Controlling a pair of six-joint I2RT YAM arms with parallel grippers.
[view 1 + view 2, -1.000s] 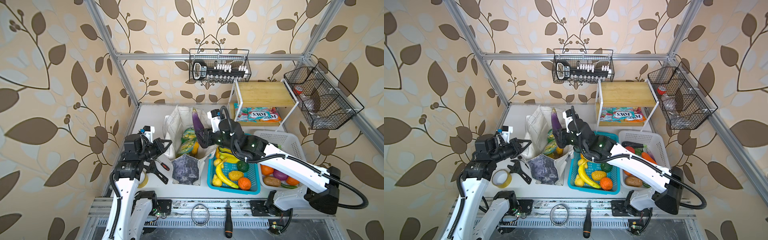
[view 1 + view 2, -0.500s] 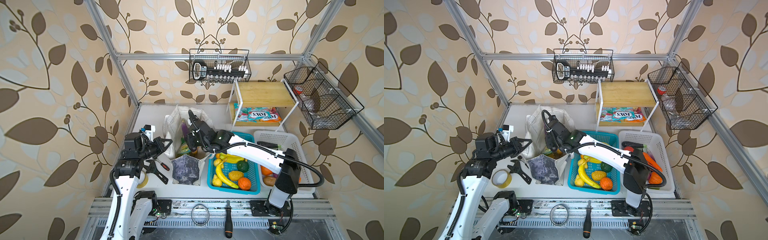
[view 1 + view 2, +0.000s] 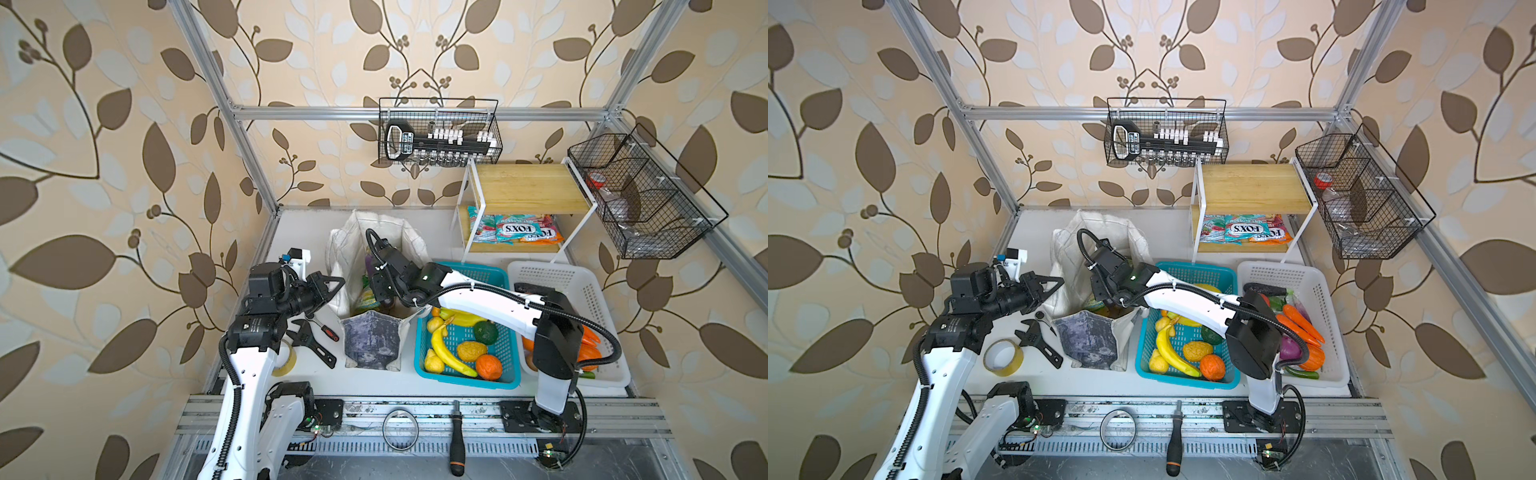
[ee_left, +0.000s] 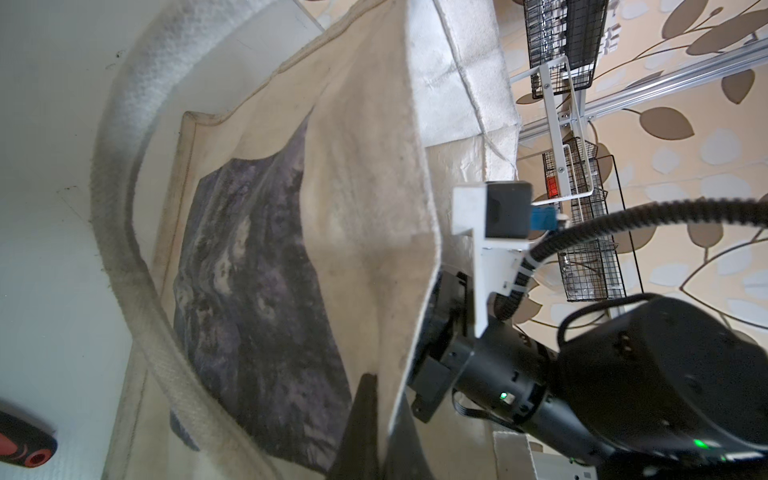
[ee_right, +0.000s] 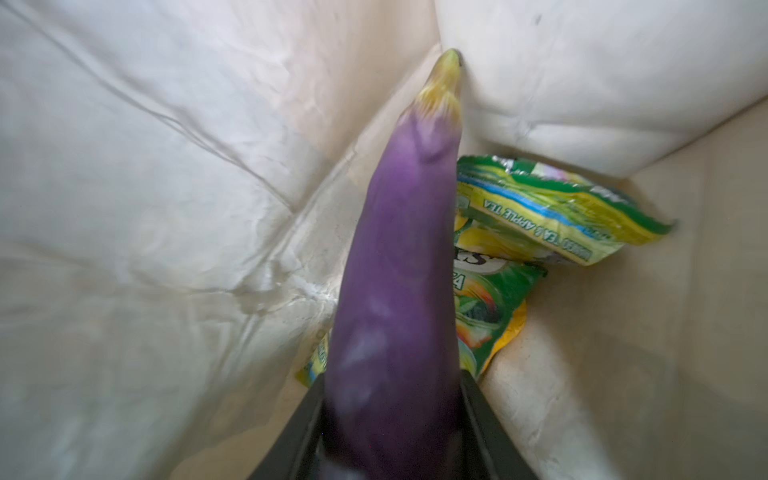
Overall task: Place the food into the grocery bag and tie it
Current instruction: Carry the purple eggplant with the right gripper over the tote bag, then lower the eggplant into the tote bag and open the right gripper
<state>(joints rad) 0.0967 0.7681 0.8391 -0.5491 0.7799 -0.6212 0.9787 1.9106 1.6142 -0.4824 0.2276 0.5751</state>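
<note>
Purple eggplant (image 5: pixel 395 270), clamped at its fat end between the two black fingers of the right gripper (image 5: pixel 392 384). The jaws stand part-way apart, one pressed on each side, and the yellow-green stem tip points straight away from the wrist. That gripper is down inside the grocery bag (image 3: pixel 372 340), with off-white cloth on every side of it. Just past the fingertips, tucked beside the eggplant, the two green-and-yellow snack packets (image 5: pixel 540 216) lie on the bag's floor, one overlapping the other.

Over to the left gripper (image 4: pixel 380 428): it is closed tight on the bag's upper rim, the cloth edge running between its fingers. The mottled grey-blue panel sits on the outer wall just ahead of it. In both top views that pinch holds the mouth agape while the right arm reaches in from the far side.

Behind the right wrist, beside its forearm, the blue basket (image 3: pixel 482 270) holds a banana (image 3: pixel 446 351) and small yellow fruits (image 3: pixel 434 362). Further back, by that arm's elbow, an orange carrot (image 3: pixel 1302 326) rests in the white basket (image 3: pixel 1291 276). Below the left wrist a black wrench (image 3: pixel 316 347) lies on the table.
</note>
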